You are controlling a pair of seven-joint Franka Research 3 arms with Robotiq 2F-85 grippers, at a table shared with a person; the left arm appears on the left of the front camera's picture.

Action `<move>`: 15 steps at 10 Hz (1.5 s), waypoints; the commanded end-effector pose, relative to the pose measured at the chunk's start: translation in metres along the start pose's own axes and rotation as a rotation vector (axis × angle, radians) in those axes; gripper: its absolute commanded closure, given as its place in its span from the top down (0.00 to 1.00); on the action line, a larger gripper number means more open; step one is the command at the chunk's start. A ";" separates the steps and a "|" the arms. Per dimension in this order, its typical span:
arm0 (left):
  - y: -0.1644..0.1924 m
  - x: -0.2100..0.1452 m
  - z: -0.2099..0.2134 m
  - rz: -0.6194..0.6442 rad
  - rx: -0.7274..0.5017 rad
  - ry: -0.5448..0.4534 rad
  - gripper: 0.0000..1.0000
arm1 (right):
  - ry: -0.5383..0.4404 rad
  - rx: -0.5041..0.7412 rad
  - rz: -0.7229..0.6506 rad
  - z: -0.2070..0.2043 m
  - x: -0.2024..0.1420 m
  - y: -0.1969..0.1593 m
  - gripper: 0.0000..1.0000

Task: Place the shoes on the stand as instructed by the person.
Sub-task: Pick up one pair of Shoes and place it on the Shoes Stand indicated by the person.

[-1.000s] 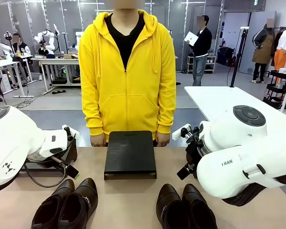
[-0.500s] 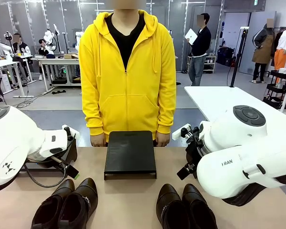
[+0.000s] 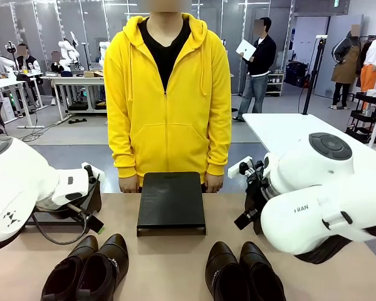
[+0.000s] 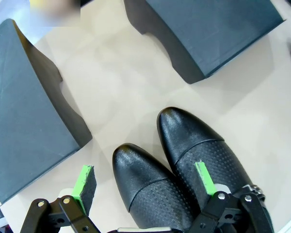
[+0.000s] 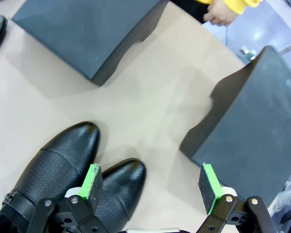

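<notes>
Glossy black leather with perforated vamps and rounded toes: 2 pairs of shoes, the left pair (image 3: 88, 269) and the right pair (image 3: 244, 273), sit on the beige table (image 3: 169, 263) near a matte black wedge-shaped stand (image 3: 171, 200). The left fingers (image 4: 86, 182) and the right fingers (image 5: 91, 182) hang spread and empty, each set above 1 pair. The person (image 3: 167, 94) in yellow stands beyond.

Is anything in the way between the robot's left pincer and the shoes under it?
No, nothing visible. The open left pincer hangs right above the shoes, with just air between them. Only bare table lies between the shoes and the stand.
</notes>
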State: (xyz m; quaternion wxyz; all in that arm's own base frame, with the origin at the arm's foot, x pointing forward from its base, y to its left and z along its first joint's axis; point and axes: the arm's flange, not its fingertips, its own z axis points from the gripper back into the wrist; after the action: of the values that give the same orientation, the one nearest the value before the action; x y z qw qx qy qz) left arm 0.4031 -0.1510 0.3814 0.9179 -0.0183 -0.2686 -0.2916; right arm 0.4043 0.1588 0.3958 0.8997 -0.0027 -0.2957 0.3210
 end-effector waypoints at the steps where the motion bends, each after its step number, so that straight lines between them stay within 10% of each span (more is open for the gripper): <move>1: 0.015 0.015 0.026 0.023 -0.136 0.008 1.00 | 0.018 0.054 -0.039 0.025 0.019 -0.010 1.00; 9: 0.121 -0.027 0.124 0.240 -0.730 -0.177 1.00 | -0.064 0.757 -0.431 0.111 -0.028 -0.121 1.00; 12: 0.183 -0.103 0.155 0.304 -0.990 -0.354 1.00 | -0.120 0.999 -0.547 0.138 -0.104 -0.178 1.00; 15: 0.237 -0.201 0.182 0.448 -0.976 -0.496 1.00 | -0.283 0.975 -0.744 0.161 -0.196 -0.220 1.00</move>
State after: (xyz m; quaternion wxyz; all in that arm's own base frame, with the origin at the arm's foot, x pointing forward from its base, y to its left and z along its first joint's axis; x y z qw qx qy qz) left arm 0.2988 0.1664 0.4702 0.7541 -0.5580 -0.2922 -0.1859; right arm 0.3241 -0.1448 0.4746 0.8122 0.5443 -0.1816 0.1053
